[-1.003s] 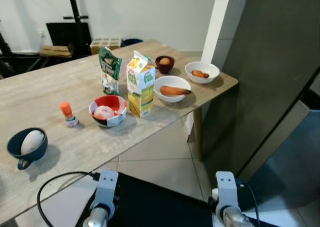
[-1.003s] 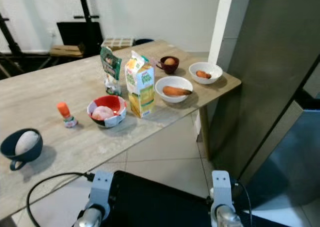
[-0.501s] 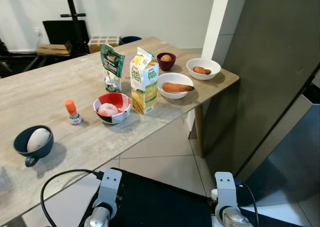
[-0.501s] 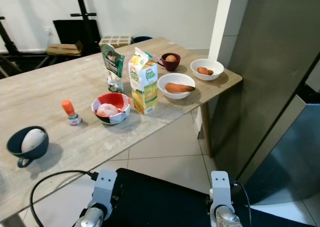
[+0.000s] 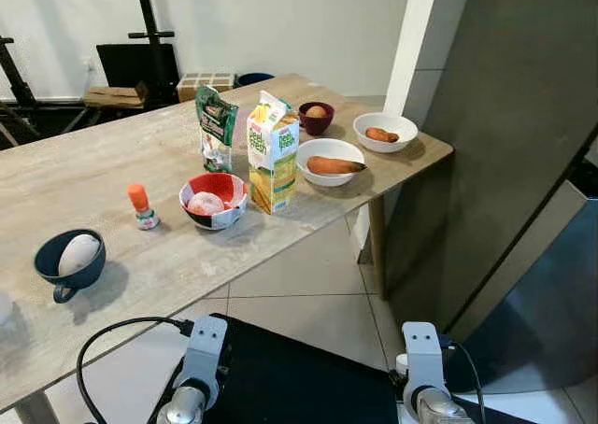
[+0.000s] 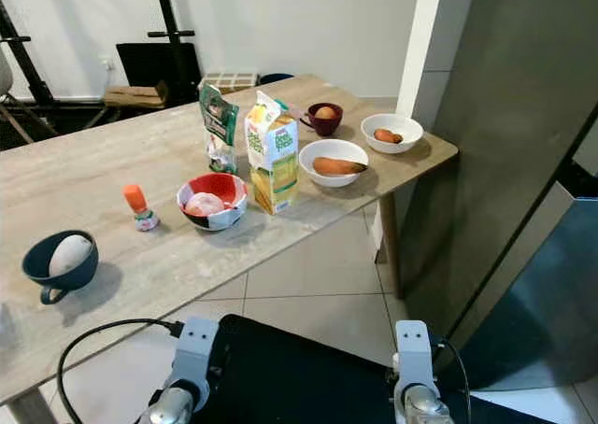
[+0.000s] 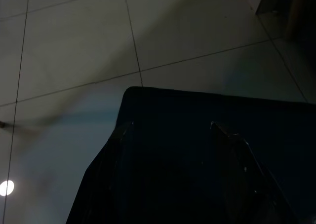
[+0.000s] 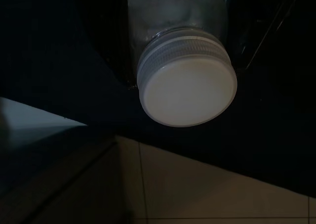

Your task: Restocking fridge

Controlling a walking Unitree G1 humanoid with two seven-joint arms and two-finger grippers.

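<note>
White-capped clear glass jar (image 8: 185,76) sits gripped in the right tool (image 8: 182,46), low before the robot; yellow-green juice carton (image 5: 273,151) stands on the wooden worktop (image 5: 112,172). Left tool is empty.

A long pale wooden worktop (image 5: 112,190) runs slantwise from the white wall (image 5: 280,22). Beyond the worktop, a black stand (image 5: 140,32) and low boxes (image 5: 112,95) sit against that wall. Light floor tiles (image 5: 308,284) spread beneath the worktop. Beside its far corner rises a tall dark grey cabinet (image 5: 505,116).
</note>
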